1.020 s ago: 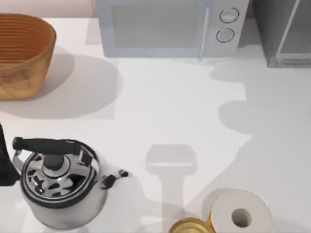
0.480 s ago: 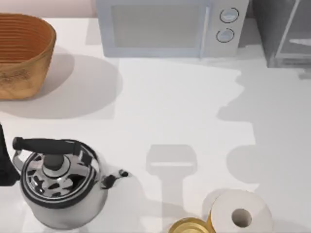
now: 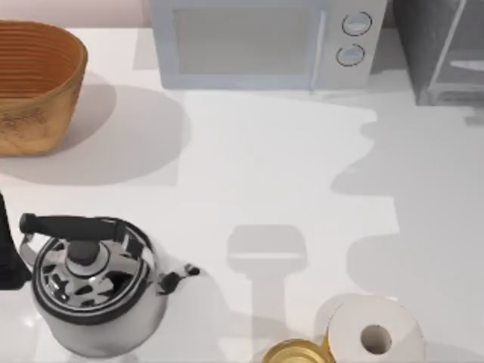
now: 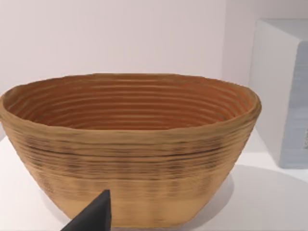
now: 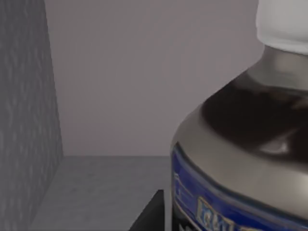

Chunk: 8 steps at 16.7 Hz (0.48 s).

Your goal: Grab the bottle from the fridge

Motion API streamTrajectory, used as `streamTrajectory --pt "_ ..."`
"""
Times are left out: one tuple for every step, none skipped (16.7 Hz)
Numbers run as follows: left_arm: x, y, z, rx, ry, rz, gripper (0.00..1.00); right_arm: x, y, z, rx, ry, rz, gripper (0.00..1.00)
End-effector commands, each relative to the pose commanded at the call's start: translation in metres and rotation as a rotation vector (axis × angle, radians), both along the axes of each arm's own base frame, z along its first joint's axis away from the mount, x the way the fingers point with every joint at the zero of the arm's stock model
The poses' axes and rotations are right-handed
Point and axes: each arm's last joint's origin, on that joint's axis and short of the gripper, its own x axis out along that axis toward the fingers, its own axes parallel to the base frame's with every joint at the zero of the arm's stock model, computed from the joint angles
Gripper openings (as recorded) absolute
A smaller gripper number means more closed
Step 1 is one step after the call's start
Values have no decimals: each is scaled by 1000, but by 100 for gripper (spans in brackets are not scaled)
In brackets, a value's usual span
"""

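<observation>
Dark, flat, pointed finger tip of the left end effector [image 4: 94, 216]. Black, plain, straight-edged bit of the right end effector [image 5: 151, 214].

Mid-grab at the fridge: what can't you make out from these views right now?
- Right wrist view: the bottle is cut off by the frame edges, its base unseen; whether the right gripper holds it cannot be told.
- Top view: the fridge is cut off at the corner, its inside hidden.
- Left wrist view: the basket sits in front of the left gripper, of which one dark fingertip shows.
</observation>
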Motion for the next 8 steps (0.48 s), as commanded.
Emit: streamTrajectory --pt "0 0 0 0 0 0 100 -4 3 5 -2 -2 0 0" --pt "0 0 0 0 0 0 100 -9 6 11 -5 -3 0 0" --pt "0 0 0 0 0 0 100 -16 11 18 -7 -4 -1 0" --pt "0 0 0 0 0 0 100 -25 16 25 -10 -6 -2 0" --pt "0 0 0 0 0 0 100 -36 21 33 -12 -7 -4 0" --pt "0 0 0 0 0 0 100 -49 27 42 -14 -9 -5 0" --pt "0 0 0 0 0 0 100 -64 34 49 -15 -10 -7 0" --pt "0 0 0 0 0 0 100 -80 40 55 -15 -11 -8 0"
